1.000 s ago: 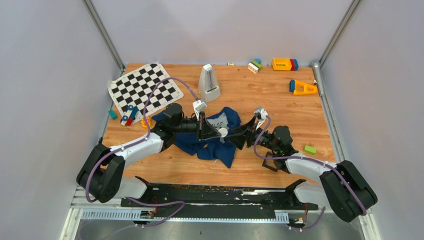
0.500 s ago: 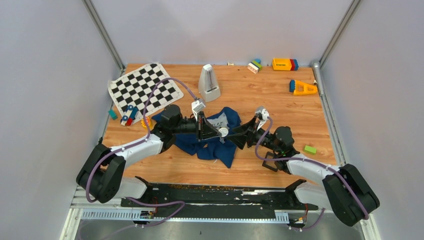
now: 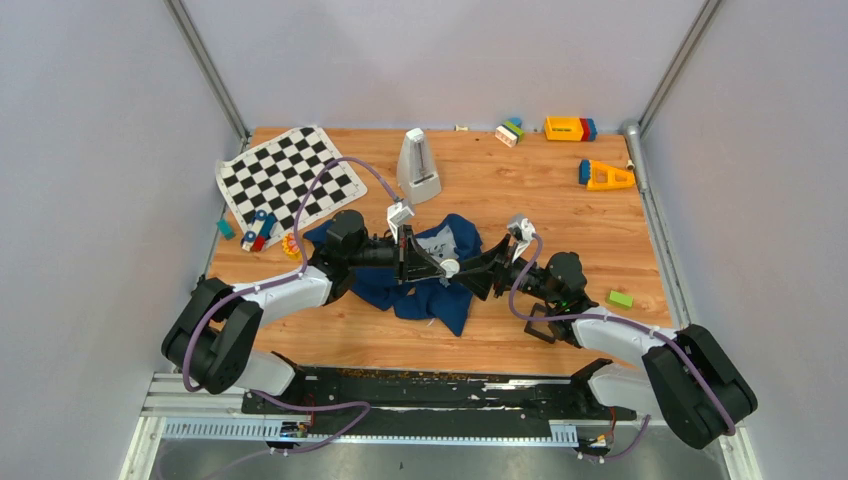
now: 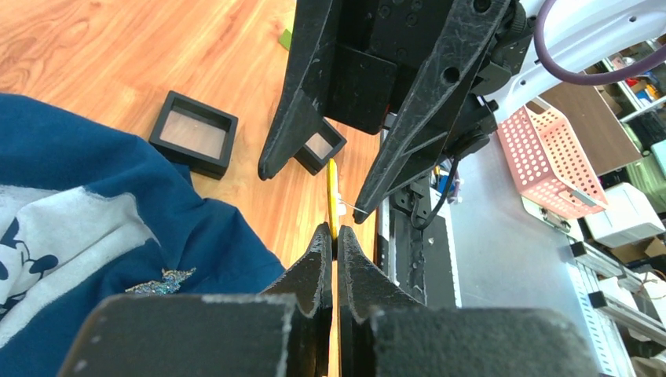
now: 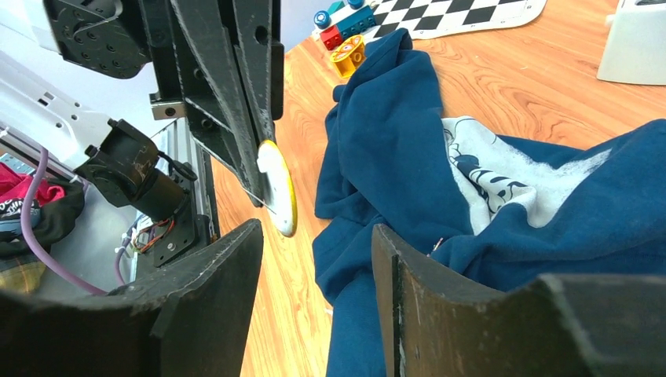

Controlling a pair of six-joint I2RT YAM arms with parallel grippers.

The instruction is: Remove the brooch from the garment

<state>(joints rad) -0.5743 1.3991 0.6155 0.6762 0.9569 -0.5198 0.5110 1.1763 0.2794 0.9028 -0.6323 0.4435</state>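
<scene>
The left claw (image 4: pixel 333 234) is pressed together on the edge of the small round brooch (image 5: pixel 276 188), pale-faced with a yellow rim, and holds it in the air just beside the cloth, not touching it. The right claw (image 5: pixel 316 229) is spread, a black finger on each side of the brooch; whether either touches it I cannot tell. The navy blue soft T-shirt (image 3: pixel 420 295) with its grey-white Mickey print lies crumpled on the wooden table (image 3: pixel 560 210). Two small black square frames (image 4: pixel 193 133) lie near the shirt's edge.

The brooch (image 5: pixel 276 188) is beside the garment (image 5: pixel 385 141), above the table (image 5: pixel 503 94).
</scene>
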